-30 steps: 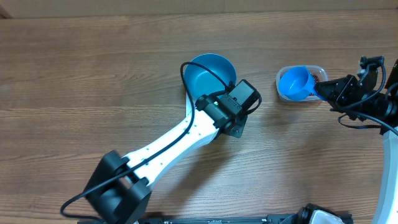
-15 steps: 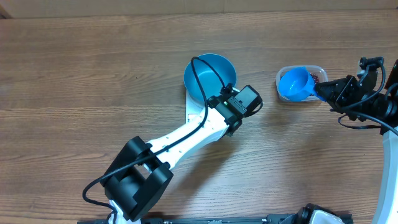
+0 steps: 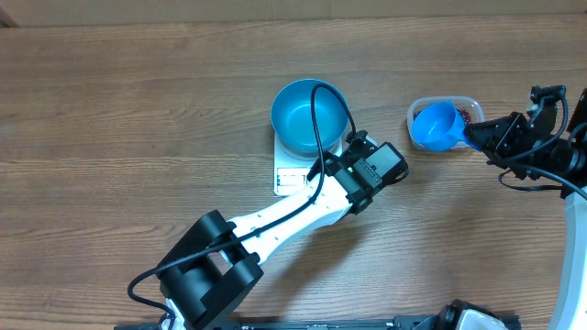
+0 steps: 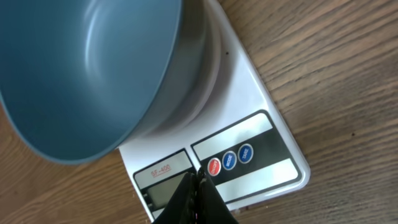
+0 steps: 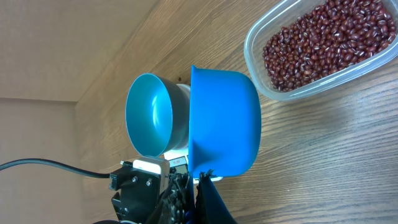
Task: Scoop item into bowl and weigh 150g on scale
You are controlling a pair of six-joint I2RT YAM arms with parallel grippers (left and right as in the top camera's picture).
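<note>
A brown wooden table (image 3: 138,110) with long streaky grain filled the overhead view. On it a round, deep blue bowl (image 3: 309,117) with smooth, glossy walls sat on a flat white square plastic scale (image 4: 261,155), covering most of the platform and leaving bare the front strip with its grey display and three round buttons, one red and two blue. The bowl's inside showed only clean blue surface. Well to the right stood a clear rounded-rectangular plastic tub (image 5: 292,93) with thin see-through walls. A blue plastic scoop (image 3: 436,126), cup-shaped and smooth, hung over the tub's left end, its hollow bare; the right gripper (image 5: 202,180) was clamped on its handle. The left gripper (image 4: 194,186), dark and narrow, had its fingers pressed together on nothing, tips poised at the scale's display just beside the red button; whether they touched it could not be told. Small, glossy dark red-brown beans (image 5: 323,37) lay in a grainy heap in the tub.
</note>
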